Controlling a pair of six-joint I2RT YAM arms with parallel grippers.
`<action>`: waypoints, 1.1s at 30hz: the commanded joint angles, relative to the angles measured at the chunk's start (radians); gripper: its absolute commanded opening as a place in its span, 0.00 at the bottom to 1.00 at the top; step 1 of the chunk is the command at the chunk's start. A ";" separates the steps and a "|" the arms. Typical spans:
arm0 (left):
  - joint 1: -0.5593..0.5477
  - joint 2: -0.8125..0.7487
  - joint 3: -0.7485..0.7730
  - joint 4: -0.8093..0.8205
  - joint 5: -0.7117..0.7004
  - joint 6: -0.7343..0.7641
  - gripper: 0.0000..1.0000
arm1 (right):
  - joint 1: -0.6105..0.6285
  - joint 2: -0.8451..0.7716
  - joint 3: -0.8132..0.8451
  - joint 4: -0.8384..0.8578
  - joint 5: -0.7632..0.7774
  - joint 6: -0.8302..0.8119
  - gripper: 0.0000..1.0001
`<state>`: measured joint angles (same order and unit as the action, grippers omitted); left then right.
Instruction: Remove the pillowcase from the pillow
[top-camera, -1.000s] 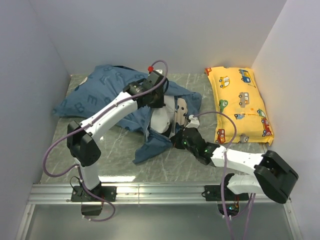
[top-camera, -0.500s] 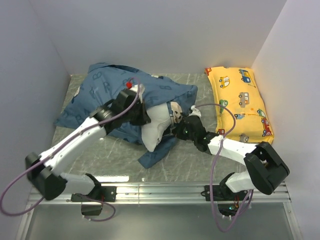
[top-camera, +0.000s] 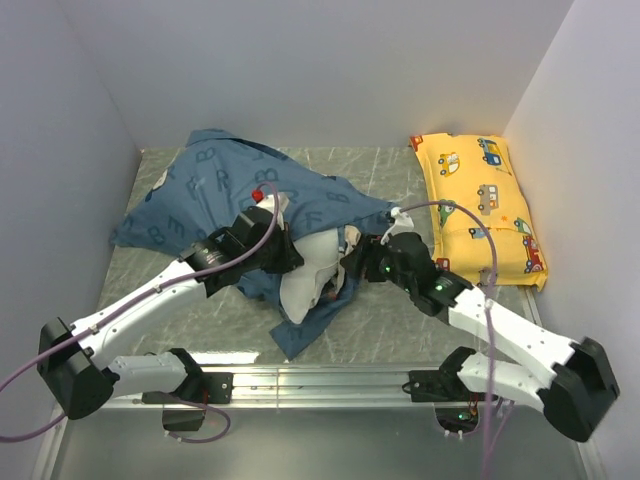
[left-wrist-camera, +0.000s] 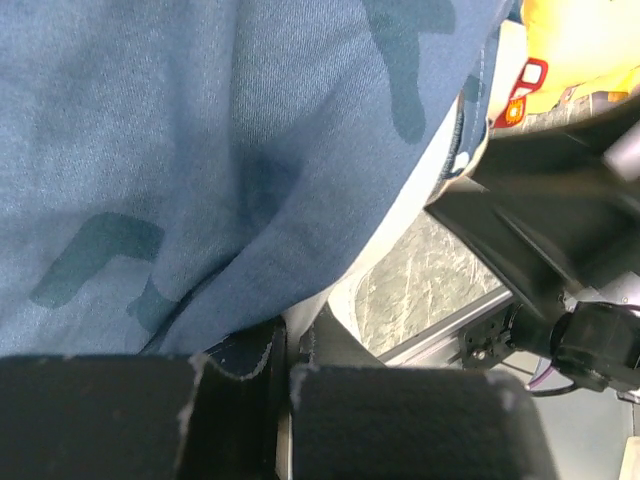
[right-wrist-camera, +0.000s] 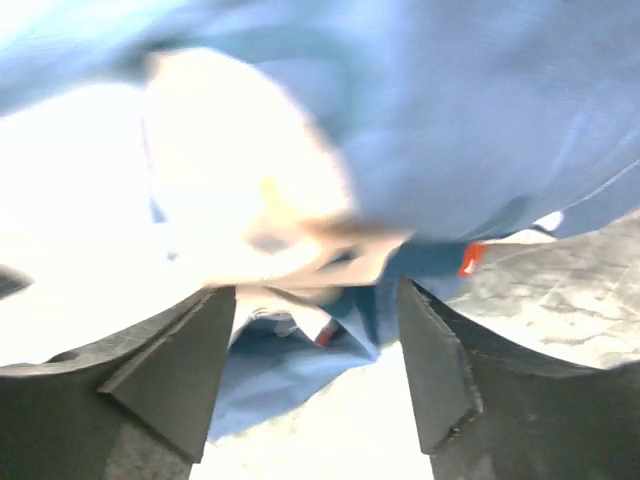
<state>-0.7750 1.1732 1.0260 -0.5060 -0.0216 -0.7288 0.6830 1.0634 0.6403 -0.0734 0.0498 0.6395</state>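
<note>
The dark-blue pillowcase (top-camera: 210, 195) lies bunched over the left and middle of the grey marbled worktop (top-camera: 400, 325), its dark letters showing, with a flap trailing toward the near edge. The white pillow (top-camera: 305, 270) bulges out of its open end at the centre, partly uncovered. The left gripper (top-camera: 288, 252) sits at the edge of the exposed pillow; in the left wrist view its jaws are pressed almost together with a bit of the white pillow pinched in the narrow gap. The right gripper (top-camera: 350, 265) is at the pillow's other side, its jaws spread wide; the right wrist view is blurred and shows blue cloth and white pillow between the 2 fingers (right-wrist-camera: 170, 380), with nothing clamped. A yellow car-print pillow (top-camera: 480, 200) lies along the right wall, apart from the pillowcase.
</note>
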 joint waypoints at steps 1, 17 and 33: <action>-0.023 0.006 0.040 0.126 0.025 -0.043 0.00 | 0.056 -0.105 0.078 -0.089 0.082 -0.044 0.76; -0.073 -0.085 0.135 -0.049 -0.032 -0.003 0.00 | -0.098 0.222 0.349 -0.279 0.363 -0.109 0.15; -0.073 -0.308 0.267 -0.157 0.046 0.037 0.00 | -0.453 0.388 0.318 0.098 -0.408 -0.089 0.14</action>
<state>-0.8436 0.9112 1.1995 -0.7204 -0.0502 -0.7067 0.2569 1.3853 0.9455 -0.1314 -0.1757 0.5606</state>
